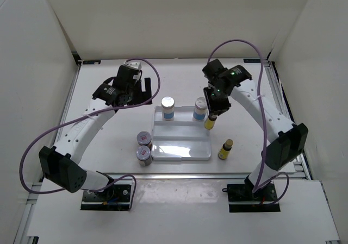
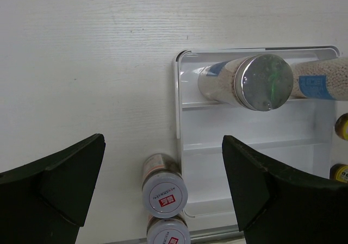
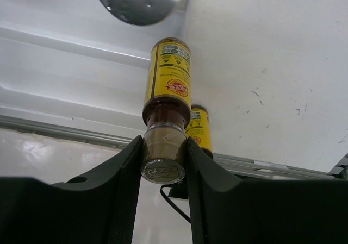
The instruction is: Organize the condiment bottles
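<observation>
My right gripper [image 1: 212, 115] is shut on the cap of a slim yellow bottle [image 1: 209, 123], holding it at the right edge of the white tray [image 1: 179, 152]; the wrist view shows the fingers clamped on its cap [image 3: 163, 156]. The second yellow bottle [image 1: 225, 149] stands on the table right of the tray, also in the right wrist view [image 3: 199, 129]. Two tall silver-capped bottles [image 1: 168, 107] [image 1: 200, 109] stand in the tray's back row. Two short red-labelled jars [image 1: 144, 139] [image 1: 144, 155] stand against the tray's left side. My left gripper [image 1: 142, 89] is open and empty, behind and left of the tray.
The tray has ridged steps; its front rows [image 2: 255, 162] hold nothing. White walls enclose the table on the left, back and right. A metal rail [image 3: 65, 131] runs along the table's near edge.
</observation>
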You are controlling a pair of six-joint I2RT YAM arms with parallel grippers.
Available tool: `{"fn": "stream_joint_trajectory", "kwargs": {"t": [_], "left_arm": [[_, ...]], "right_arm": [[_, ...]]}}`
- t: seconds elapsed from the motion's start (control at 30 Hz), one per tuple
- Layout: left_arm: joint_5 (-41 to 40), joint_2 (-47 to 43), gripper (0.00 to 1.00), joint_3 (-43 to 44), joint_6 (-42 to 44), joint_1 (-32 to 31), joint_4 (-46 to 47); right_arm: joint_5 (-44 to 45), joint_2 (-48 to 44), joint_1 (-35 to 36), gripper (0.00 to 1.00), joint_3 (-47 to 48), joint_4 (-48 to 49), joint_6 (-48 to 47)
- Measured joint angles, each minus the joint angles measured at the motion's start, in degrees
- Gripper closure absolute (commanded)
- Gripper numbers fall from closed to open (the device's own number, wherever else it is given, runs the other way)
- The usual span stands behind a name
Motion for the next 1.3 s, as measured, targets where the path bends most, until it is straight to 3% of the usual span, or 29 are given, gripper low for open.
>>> {"fn": "stream_joint_trajectory", "kwargs": {"t": [0.53,0.9,1.3], "left_arm": [[-1.25,-2.1,0.0,-0.96,1.03,0.02,-0.15],[-1.62,-2.58,0.0,-0.96,1.77,0.02,-0.48],[-2.1,-4.59,0.0,-2.27,2.75,0.02,-0.52]], "right_arm": [[-1.18,10.6,5.07,1.0,5.31,2.54,-5.51],[-7.3,15.91,8.83,1.0,8.92,4.44,-10.6],[-10.05,25.81,11.34,1.0,19.04,5.62,-10.82]]}}
